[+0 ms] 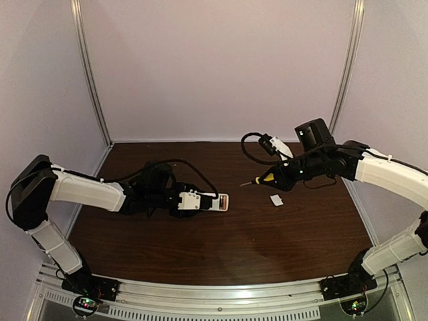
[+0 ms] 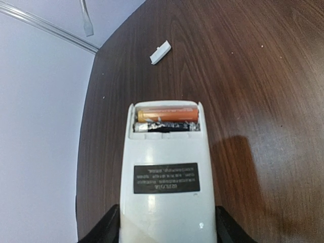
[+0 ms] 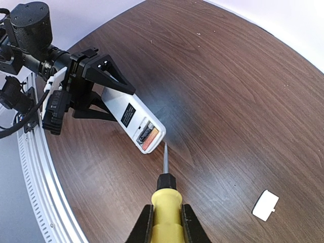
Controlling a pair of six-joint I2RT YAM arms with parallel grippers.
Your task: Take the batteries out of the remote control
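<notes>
**Top external:** The left gripper (image 1: 190, 202) grasps the remote control (image 1: 215, 202) by its sides. The right gripper (image 1: 284, 175) is clenched on a screwdriver (image 1: 264, 179), well apart from the remote.

**Left wrist:** Both batteries (image 2: 167, 119) sit in the open bay, ahead of the gripper.

**Right wrist:** The blade tip is just short of the bay, and the battery cover (image 3: 265, 205) lies to the gripper's right.

**Risk:** The prying blade may skid off a cell or push the remote out of its side grip. A freed cell could roll across the bench (image 3: 243, 101).

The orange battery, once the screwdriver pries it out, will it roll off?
Probably rolls: the orange battery is a smooth cylinder and the table is flat wood. Likely rigid and light, given how small it is beside the remote control.
</notes>
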